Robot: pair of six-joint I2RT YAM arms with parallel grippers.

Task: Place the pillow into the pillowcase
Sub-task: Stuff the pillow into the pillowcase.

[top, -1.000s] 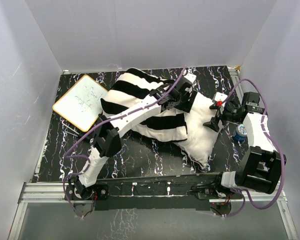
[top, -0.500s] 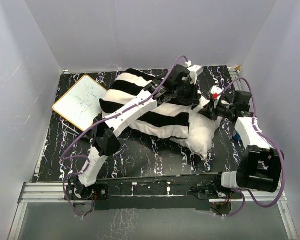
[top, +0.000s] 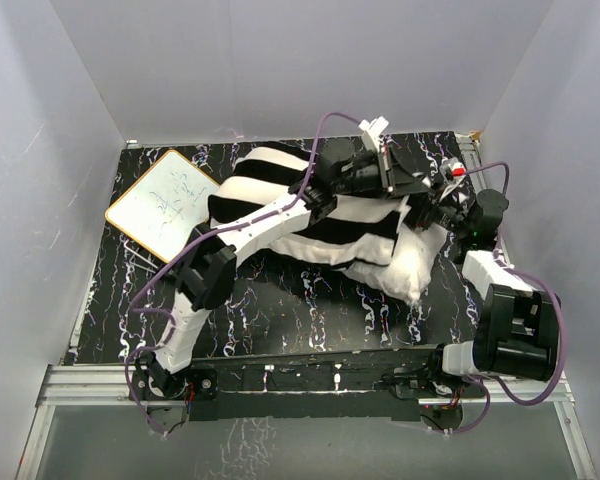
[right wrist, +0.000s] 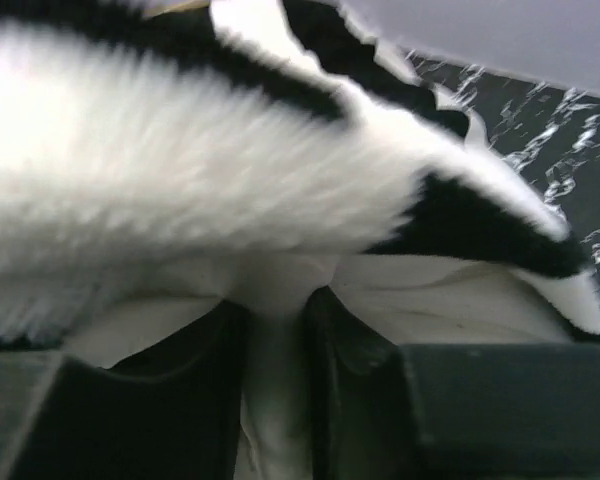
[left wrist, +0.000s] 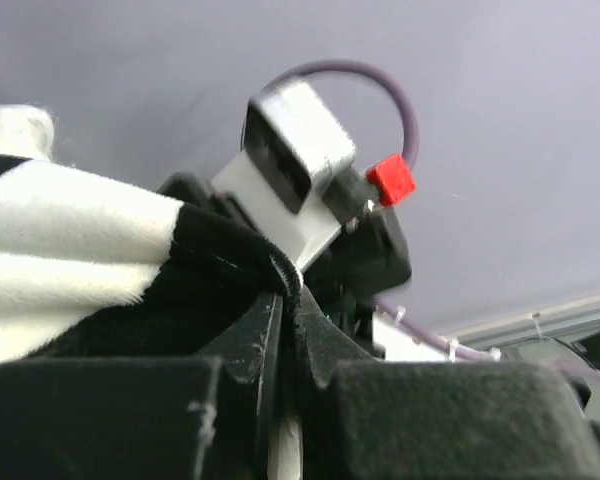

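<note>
The striped black-and-white pillowcase lies across the middle of the mat, with the white pillow sticking out of its right end. My left gripper reaches over the case to its far right edge and is shut on the black hem of the pillowcase. Close beside it, my right gripper is partly open around a fold of the pillow's plain white fabric. Fuzzy pillowcase stripes hang just above those jaws. In the left wrist view my left gripper faces the right arm's wrist camera.
A small whiteboard lies tilted at the mat's back left. White walls close in on three sides, and the right wall is near both grippers. The black marbled mat shows in front of the pillow.
The left gripper has shut on the pillowcase hem, and the right is now only partly open around the pillow. Both arms moved up and slightly back, the left one also to the right.
</note>
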